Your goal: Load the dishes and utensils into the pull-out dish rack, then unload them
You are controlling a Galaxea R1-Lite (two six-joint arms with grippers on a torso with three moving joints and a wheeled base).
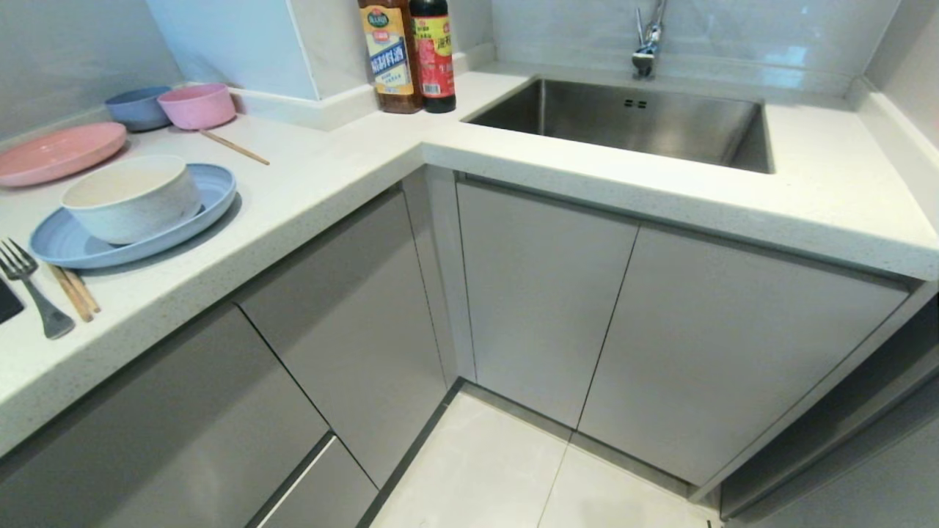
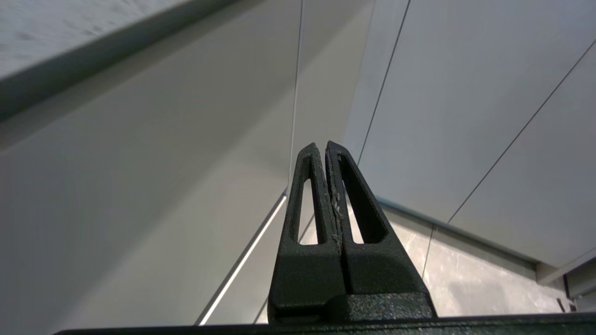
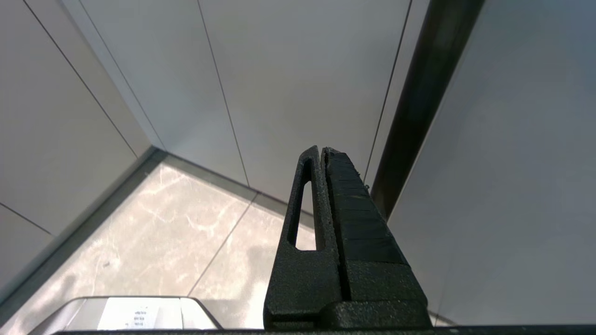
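In the head view, the pale blue plate (image 1: 214,192) lies on the left countertop with the cream bowl (image 1: 132,196) standing on it. Just in front of the plate lie the grey fork (image 1: 33,290) and a pair of light-wood chopsticks (image 1: 73,291). The pull-out dish rack is hidden, and every cabinet front is shut. Neither arm shows in the head view. My left gripper (image 2: 322,146) is shut and empty, low down in front of the grey cabinet doors. My right gripper (image 3: 321,150) is shut and empty too, above the floor tiles.
A pink plate (image 1: 59,150), a small blue bowl (image 1: 136,106) and a pink bowl (image 1: 196,105) sit at the back left, with one wooden stick (image 1: 235,147) beside them. Two bottles (image 1: 407,55) stand in the corner. The steel sink (image 1: 631,121) and faucet (image 1: 647,44) are at the right.
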